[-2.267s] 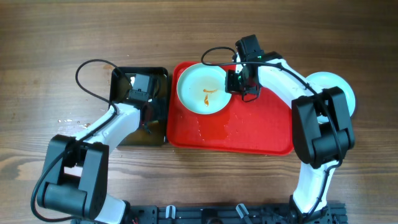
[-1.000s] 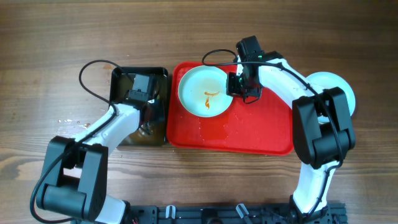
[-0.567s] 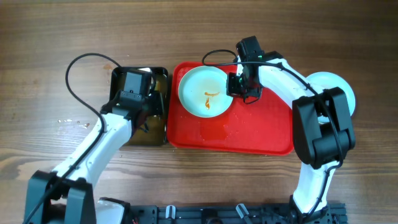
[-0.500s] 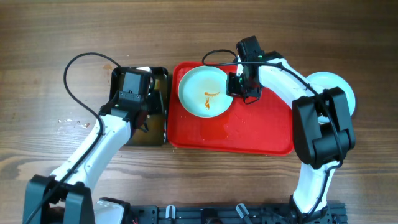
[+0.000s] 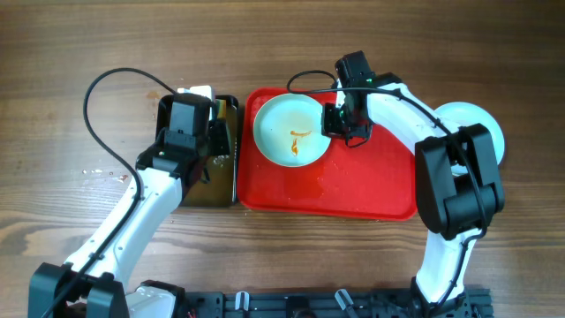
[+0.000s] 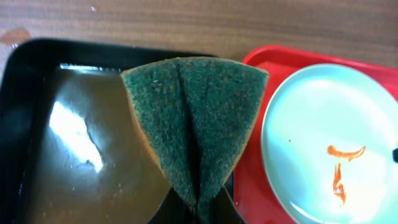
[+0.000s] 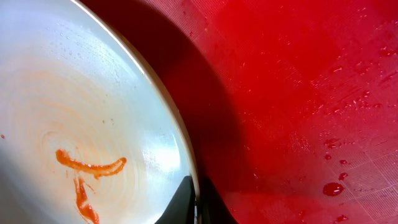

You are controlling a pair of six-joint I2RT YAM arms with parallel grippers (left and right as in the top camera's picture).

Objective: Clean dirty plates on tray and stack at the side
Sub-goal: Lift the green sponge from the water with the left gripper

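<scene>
Now that the left arm has risen out of the black basin, the left hand hangs above the basin's edge nearest the tray. Its fingers are clamped on the green sponge, which is pinched into a fold. A second ago that arm was bent low over the murky water. The sponge is out now, just beside the dirty plate but not touching it.

The right arm has not shifted, and the right hand stays closed on the plate's right rim. The wrist view shows a dark shadow under that edge, so the rim seems tipped up off the tray. The plate lies in the tray's far-left corner, with the orange sauce smear at its centre unwiped. A side plate rests on the table at right, partly hidden by the arm.

I judge the soaking done and the wipe about to begin: the sponge need only cross to the smear.
</scene>
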